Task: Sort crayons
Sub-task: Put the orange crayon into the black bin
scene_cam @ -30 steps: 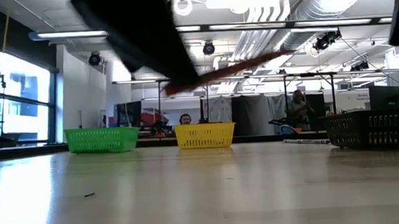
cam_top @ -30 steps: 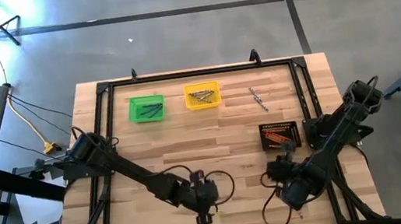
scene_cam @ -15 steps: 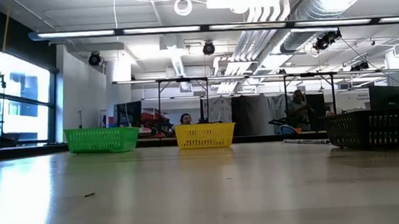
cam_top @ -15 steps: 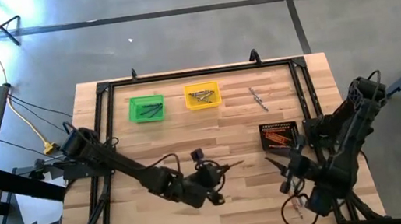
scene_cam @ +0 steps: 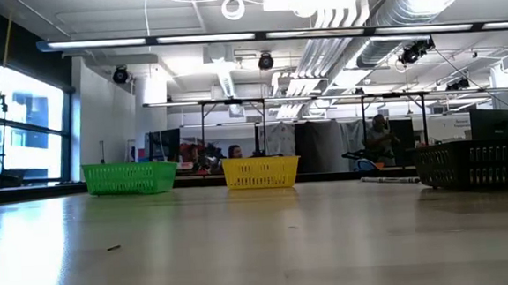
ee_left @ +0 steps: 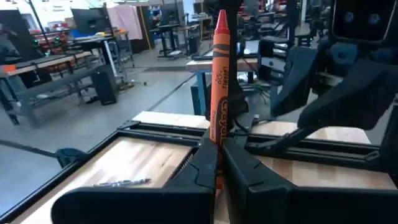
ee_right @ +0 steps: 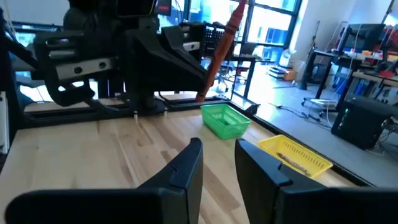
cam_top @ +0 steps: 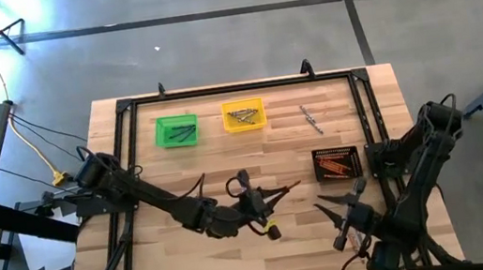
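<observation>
An orange crayon (ee_left: 219, 74) sticks out of my left gripper (cam_top: 268, 199), which is shut on it above the table's middle, toward the near side. My right gripper (cam_top: 330, 218) hovers to its right. It faces the left gripper, open, with nothing between its fingers (ee_right: 186, 165). The black bin (cam_top: 336, 163) holds orange-red crayons. The green bin (cam_top: 176, 131) and the yellow bin (cam_top: 243, 115) each hold a few sticks. Two or three grey crayons (cam_top: 311, 118) lie flat on the wood at the far right. My left gripper pinches the orange crayon's blunt lower end (ee_left: 216, 142) between its two fingers. The fingers lie about level and point toward the table's right. The crayon is lifted clear of the table and slants upward beyond the fingertips, with its pointed tip (ee_left: 221, 14) uppermost.
A black frame rail (cam_top: 235, 88) runs around the tabletop. Bare wood (cam_top: 227, 165) lies between the bins at the far side and the two grippers. In the low view the green bin (scene_cam: 130, 177) and yellow bin (scene_cam: 260, 172) stand near the far edge, and the black bin stands nearer, at the right.
My left gripper has risen with the orange crayon, moving away from the near edge and toward the right. It has tipped from pointing down to level. The crayon has left the low view. My right gripper has swung round toward the left gripper and risen.
</observation>
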Action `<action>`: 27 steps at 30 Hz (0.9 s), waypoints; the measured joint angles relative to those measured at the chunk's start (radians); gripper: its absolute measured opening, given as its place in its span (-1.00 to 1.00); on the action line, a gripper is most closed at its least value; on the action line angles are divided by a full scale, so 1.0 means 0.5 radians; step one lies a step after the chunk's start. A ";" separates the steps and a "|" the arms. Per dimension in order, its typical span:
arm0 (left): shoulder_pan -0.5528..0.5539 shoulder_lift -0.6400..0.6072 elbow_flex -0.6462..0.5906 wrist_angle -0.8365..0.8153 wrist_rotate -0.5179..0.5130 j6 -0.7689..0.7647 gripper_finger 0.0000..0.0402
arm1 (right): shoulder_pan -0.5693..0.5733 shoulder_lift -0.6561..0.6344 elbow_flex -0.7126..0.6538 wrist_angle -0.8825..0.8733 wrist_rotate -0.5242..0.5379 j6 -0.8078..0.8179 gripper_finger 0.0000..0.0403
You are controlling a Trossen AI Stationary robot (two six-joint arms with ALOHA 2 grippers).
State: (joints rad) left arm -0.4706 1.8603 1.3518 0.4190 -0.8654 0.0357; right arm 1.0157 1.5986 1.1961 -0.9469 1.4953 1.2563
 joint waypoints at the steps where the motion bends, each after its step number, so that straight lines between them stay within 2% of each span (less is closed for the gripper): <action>1: -0.009 0.001 0.000 -0.006 0.001 -0.004 -1.00 | 0.000 0.024 0.000 0.031 0.016 -0.001 -0.57; 4: -0.046 0.001 0.000 -0.003 0.000 0.012 -1.00 | 0.000 0.069 0.000 0.121 0.032 -0.001 -0.57; 8: -0.118 0.001 0.000 -0.006 -0.024 0.094 -1.00 | -0.003 0.088 0.000 0.078 -0.023 -0.015 -0.57; 16: -0.254 0.001 0.000 -0.046 -0.372 0.106 -1.00 | -0.212 0.087 0.000 -0.062 -0.136 -0.008 -0.57; 21: -0.348 0.001 0.000 -0.061 -0.698 0.137 -1.00 | -0.484 0.088 0.000 -0.056 -0.328 -0.130 -0.57; 27: -0.456 0.001 0.000 -0.058 -1.078 0.232 -1.00 | -0.912 0.159 -0.001 0.152 -0.783 -0.319 -0.57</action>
State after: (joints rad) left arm -0.6986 1.8606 1.3518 0.3898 -1.4044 0.1518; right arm 0.5596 1.6781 1.1955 -0.8712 1.1039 1.0966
